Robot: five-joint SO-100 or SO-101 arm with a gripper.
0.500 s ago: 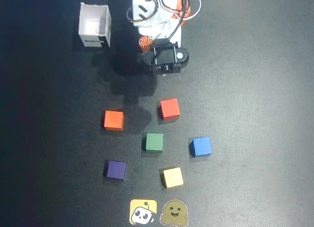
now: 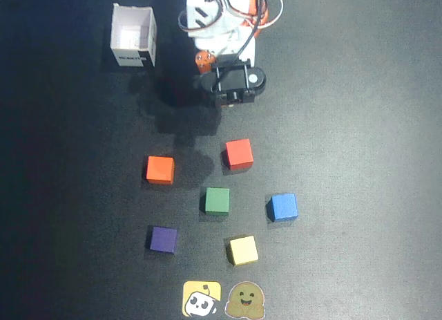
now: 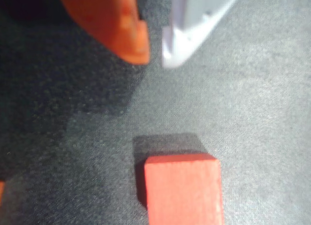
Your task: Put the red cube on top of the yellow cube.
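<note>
Where the overhead view meets its bottom edge, two stickers lie side by side on the dark mat (image 2: 359, 126): a yellow square sticker (image 2: 202, 299) with a cartoon face on the left and a brown blob-faced sticker (image 2: 245, 300) on the right. Just beyond them sits the yellow cube (image 2: 243, 250), pale and alone, with the purple cube (image 2: 164, 239) well off to its left. Farther up, the blue cube (image 2: 283, 206) lies to the right and the green cube (image 2: 217, 201) near the middle of the group. Beyond those, the orange cube (image 2: 160, 169) rests at the left and the red cube (image 2: 239, 154) at the right, flat on the mat and well apart from the yellow cube (the green one lies roughly between them).

Past the red cube the arm's black wrist block (image 2: 235, 83) hangs over the mat, and behind it stands the white and orange base (image 2: 221, 23). A white open-topped box (image 2: 133, 35) stands at the far left.

In the wrist view the gripper (image 3: 155, 52) shows an orange finger (image 3: 114, 21) and a white finger (image 3: 194, 25), tips parted by a narrow gap with nothing between them. The red cube (image 3: 183, 188) lies below them in that view, clear of both tips.
</note>
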